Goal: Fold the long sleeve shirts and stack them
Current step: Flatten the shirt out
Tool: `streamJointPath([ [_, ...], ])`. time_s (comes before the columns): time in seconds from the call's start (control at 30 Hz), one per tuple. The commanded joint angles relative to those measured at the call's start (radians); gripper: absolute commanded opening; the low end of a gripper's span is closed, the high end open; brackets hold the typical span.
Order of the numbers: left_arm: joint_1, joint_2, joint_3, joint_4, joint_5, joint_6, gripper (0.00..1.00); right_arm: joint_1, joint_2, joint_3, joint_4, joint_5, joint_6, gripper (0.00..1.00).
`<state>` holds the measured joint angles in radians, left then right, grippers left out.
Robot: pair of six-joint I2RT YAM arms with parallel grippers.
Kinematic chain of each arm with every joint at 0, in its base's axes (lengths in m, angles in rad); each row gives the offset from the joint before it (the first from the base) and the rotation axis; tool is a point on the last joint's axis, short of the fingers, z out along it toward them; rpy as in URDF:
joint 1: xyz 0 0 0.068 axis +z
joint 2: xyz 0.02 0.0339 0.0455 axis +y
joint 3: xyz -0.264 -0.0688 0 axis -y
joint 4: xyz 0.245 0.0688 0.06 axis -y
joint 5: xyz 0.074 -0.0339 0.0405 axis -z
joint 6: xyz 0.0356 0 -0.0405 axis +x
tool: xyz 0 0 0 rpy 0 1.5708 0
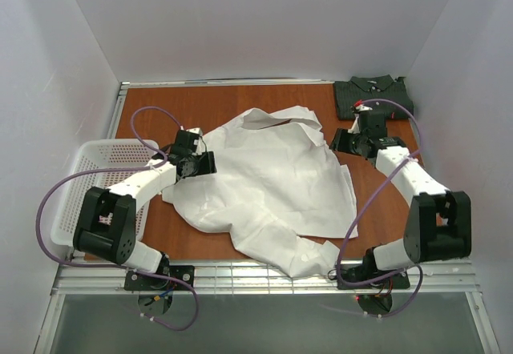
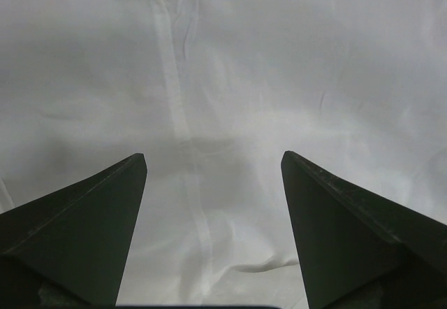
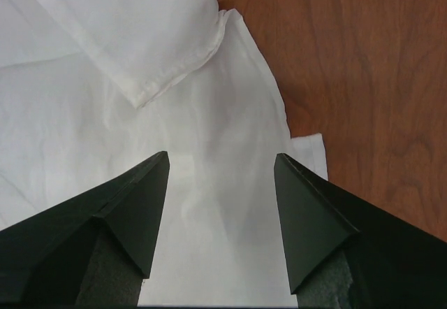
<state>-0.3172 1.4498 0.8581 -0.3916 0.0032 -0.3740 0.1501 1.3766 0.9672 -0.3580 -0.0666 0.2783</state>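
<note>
Brown wooden desk (image 1: 240, 99), walled in white on three sides. Spread rumpled over most of its middle, from close to the far edge down to the near edge: the white shirt (image 1: 272, 182), unfolded, one part reaching the near edge right of centre. Along the left edge, a white mesh basket (image 1: 80, 174), its near part hidden under the left arm (image 1: 132, 190); no telling what lies in that covered part. Reaching in from the near right corner, the right arm (image 1: 417, 186), bent toward the white shirt's right side. In the far right corner, folded flat and apart from the white cloth, the dark grey-green shirt (image 1: 373, 96), partly blocked at its near edge by the right wrist, a small red tag (image 1: 357, 101) just showing. Left jaws set apart above the white shirt's left side, only white cloth beneath and nothing between them. Right jaws likewise apart and empty, hovering over the white shirt's right edge, bare wood just beside it and a turned-over flap (image 3: 164, 43) ahead. Looping off each arm, purple cables (image 1: 44, 206), the right one running by the white shirt's near right edge.
</note>
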Motion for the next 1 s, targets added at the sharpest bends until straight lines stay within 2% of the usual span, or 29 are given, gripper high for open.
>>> streamJointPath([
  [0.0,0.001,0.012,-0.018,-0.009,-0.064,0.021,0.75,-0.001,0.108,0.025,0.189,-0.076,-0.040,0.57],
  [0.13,0.001,0.024,-0.031,-0.012,-0.078,0.018,0.75,0.000,0.263,0.087,0.212,-0.145,-0.125,0.60],
  [0.33,0.000,0.050,-0.042,-0.030,-0.052,0.010,0.75,0.026,0.347,0.128,0.300,-0.211,-0.200,0.63],
  [0.63,0.001,0.084,-0.036,-0.043,-0.045,0.017,0.75,0.089,0.355,0.154,0.395,-0.082,-0.320,0.68],
  [0.87,0.000,0.104,-0.033,-0.047,-0.042,0.017,0.75,0.218,0.424,0.199,0.386,0.186,-0.488,0.68],
  [0.97,0.000,0.106,-0.033,-0.053,-0.046,0.017,0.75,0.252,0.456,0.208,0.387,0.264,-0.516,0.62],
])
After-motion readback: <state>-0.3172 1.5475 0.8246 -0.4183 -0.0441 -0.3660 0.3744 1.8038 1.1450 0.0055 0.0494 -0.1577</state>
